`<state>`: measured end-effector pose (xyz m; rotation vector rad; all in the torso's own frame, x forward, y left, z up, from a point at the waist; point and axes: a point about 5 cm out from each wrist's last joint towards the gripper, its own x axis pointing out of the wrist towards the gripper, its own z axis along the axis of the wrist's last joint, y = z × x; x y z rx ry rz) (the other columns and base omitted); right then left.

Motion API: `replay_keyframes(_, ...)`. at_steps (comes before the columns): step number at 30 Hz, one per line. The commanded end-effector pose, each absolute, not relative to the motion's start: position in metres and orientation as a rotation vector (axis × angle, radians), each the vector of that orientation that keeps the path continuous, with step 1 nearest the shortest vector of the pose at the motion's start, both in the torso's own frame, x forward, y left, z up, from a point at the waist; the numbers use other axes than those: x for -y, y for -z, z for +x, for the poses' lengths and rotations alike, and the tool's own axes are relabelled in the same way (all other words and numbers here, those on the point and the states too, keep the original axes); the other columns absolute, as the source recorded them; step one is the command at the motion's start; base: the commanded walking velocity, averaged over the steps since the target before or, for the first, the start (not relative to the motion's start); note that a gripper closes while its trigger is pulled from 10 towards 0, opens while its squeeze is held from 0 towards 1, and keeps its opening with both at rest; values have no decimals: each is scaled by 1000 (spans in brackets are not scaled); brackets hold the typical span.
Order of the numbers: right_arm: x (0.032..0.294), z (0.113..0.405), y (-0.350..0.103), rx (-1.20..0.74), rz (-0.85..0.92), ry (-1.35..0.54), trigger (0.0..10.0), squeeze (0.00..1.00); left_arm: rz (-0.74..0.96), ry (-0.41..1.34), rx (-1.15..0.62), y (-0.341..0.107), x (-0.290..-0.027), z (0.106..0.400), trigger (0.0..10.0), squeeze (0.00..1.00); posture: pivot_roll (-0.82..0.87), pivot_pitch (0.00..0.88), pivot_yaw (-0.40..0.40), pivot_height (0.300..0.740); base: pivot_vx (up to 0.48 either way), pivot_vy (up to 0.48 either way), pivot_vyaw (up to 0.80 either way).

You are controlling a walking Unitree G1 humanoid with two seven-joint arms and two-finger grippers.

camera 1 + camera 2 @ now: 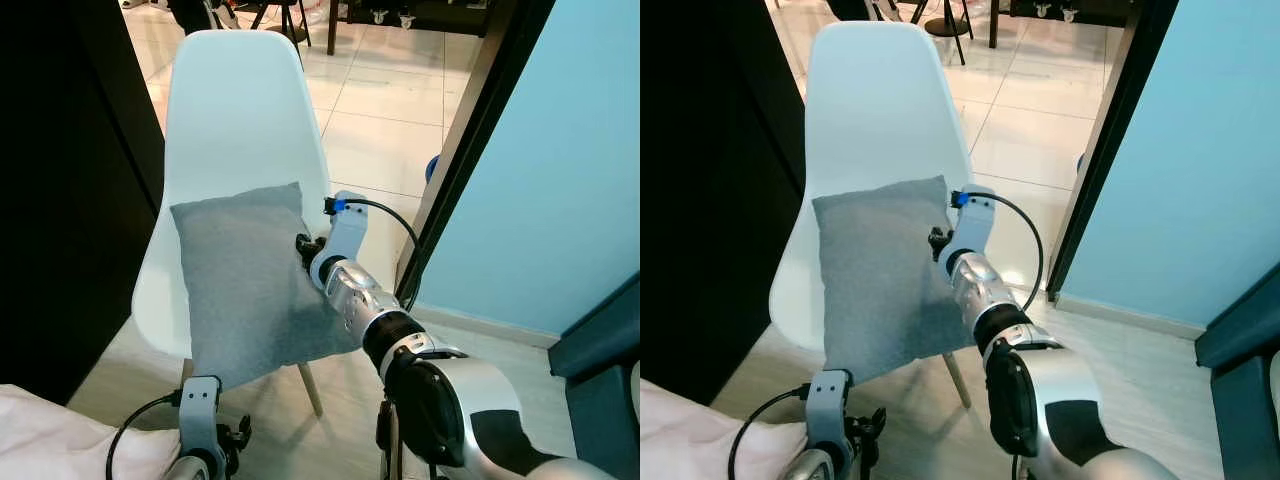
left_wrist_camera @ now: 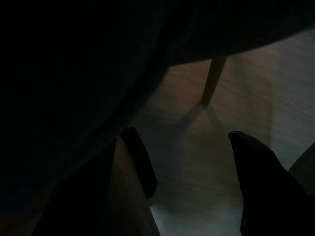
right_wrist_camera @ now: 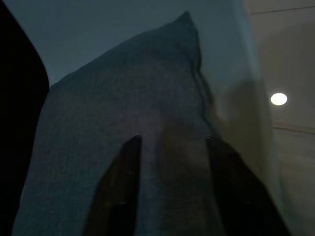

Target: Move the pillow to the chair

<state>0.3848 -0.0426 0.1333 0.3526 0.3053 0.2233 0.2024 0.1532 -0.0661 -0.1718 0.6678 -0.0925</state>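
The pillow (image 1: 250, 285) overhangs the chair (image 1: 235, 110) seat's front; right claw (image 3: 172, 162), spread against it, could drag it off. Left claw (image 2: 192, 167) hangs spread.

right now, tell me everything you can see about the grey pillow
The grey pillow is square, flat and soft, with a woven, felt-like cover and a seamed edge. It lies on the white chair, its upper edge leaning against the backrest and its lower corner hanging over the seat's front edge. The right gripper is at its right edge, fingers apart over the fabric. The left gripper hangs low, away from it.
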Motion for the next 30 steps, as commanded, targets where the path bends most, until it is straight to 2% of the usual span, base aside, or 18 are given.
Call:
replay_keyframes(1,43,383,-130,-302,349,-224,10000,1000,-231,91,-933,98,-141,145,10000,0,66,140,-72,483,0,0,0)
replay_keyframes(3,44,383,-130,-299,341,-223,10000,1000,-230,91,-933,98,-141,145,10000,0,66,140,-72,483,0,0,0)
replay_keyframes(4,57,386,-130,-268,321,-176,10000,1000,-229,89,-931,98,-142,147,10000,0,56,131,-68,483,0,0,0)
replay_keyframes(5,57,386,-130,-268,321,-176,10000,1000,-229,89,-931,98,-142,147,10000,0,56,131,-68,483,0,0,0)
replay_keyframes(8,93,392,-131,-230,387,-76,10000,1000,-227,89,-929,97,-141,149,10000,0,50,122,-65,483,0,0,0)
replay_keyframes(12,104,392,-129,-227,426,-53,10000,1000,-227,89,-931,97,-141,149,10000,0,46,117,-64,483,0,0,0)
replay_keyframes(14,127,389,-120,-226,473,-13,10000,1000,-224,83,-948,99,-143,147,10000,0,43,110,-63,483,0,0,0)
replay_keyframes(15,127,389,-120,-226,473,-13,10000,1000,-224,83,-948,99,-143,147,10000,0,43,110,-63,483,0,0,0)
replay_keyframes(16,133,386,-113,-232,484,-20,10000,153,-224,78,-957,100,-144,144,10000,0,42,108,-65,483,0,0,0)
replay_keyframes(17,137,383,-108,-235,491,-27,10000,0,-225,75,-963,100,-144,143,10000,0,42,106,-66,483,0,0,0)
replay_keyframes(19,144,377,-97,-262,492,-15,10000,0,-227,70,-975,101,-145,140,10000,0,41,103,-68,483,0,0,0)
replay_keyframes(23,163,346,-49,-400,508,19,10000,0,-268,69,-1012,106,-145,126,10000,0,47,90,-75,488,0,0,0)
replay_keyframes(29,170,304,1,-601,415,63,10000,0,-277,117,-1059,110,-142,113,10000,0,44,75,-76,523,0,0,0)
replay_keyframes(30,170,304,1,-601,415,63,10000,0,-277,117,-1059,110,-142,113,10000,0,44,75,-76,523,0,0,0)
